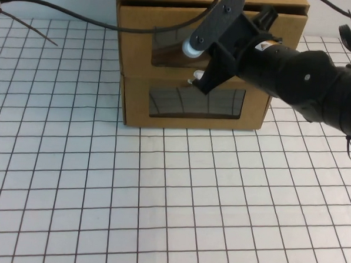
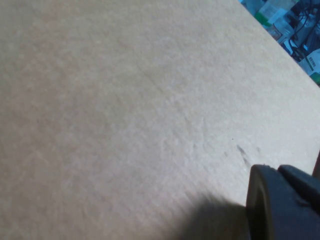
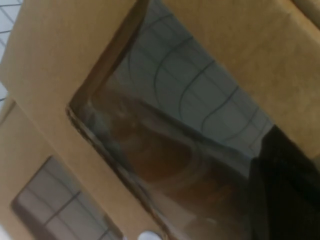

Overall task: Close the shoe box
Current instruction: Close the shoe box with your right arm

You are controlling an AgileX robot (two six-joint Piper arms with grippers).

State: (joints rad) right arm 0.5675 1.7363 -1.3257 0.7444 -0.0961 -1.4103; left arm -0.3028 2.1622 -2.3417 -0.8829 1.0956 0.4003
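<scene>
On the far left of the high view we see the white gridded table point(image 1: 160, 195) and a dark cable point(image 1: 81, 17) that runs toward the shoe box point(image 1: 136, 41) and crosses its front. Only the dark tip of the left gripper point(image 2: 282, 202) appears in that view, at the top edge over the box. Its own wrist view shows it, as a dark tip close over a plain brown cardboard surface that fills nearly the whole frame, and we cannot tell whether that claw is apart or together. The shoe box is the upper of two stacked cardboard drawers at the far edge of the table, sitting directly on the twin lower drawer point(image 1: 136, 100). From above, we cannot tell whether it is pushed fully home. Just below the shoe box's window is a small white pull tab point(image 1: 197, 74), at the seam between the two drawers. The right gripper point(image 1: 196, 66) reaches in from the right of the shoe box and hangs right in front of its window, its fingers together with the tab off to the side of them and nothing clamped. The right wrist view adds what the high view hides behind the arm: the shoe box's clear window seen close up, reflecting the table grid, with a blurred brownish shape behind the plastic that we cannot identify.
</scene>
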